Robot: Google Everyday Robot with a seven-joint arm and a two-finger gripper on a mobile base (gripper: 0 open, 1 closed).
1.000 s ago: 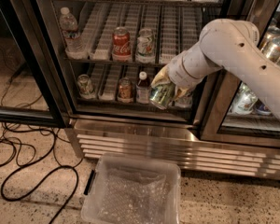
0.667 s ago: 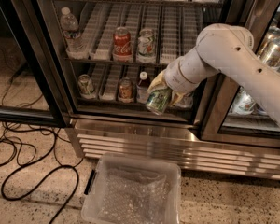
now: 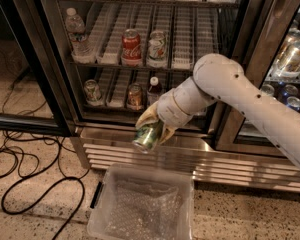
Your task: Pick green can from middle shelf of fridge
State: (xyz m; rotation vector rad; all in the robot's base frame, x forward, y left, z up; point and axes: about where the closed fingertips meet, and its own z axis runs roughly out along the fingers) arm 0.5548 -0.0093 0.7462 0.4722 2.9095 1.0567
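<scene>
We see the end effector (image 3: 151, 131) clamped around the tilted green can (image 3: 146, 138), held low in front of the fridge (image 3: 230, 165), above a clear plastic bin (image 3: 97, 215) on the floor (image 3: 30, 209).

We saw a clear bin (image 3: 140, 209) on the floor (image 3: 35, 149) below the gripper (image 3: 149, 134), black cables (image 3: 65, 177) beside it, a red can (image 3: 131, 46) behind.
</scene>
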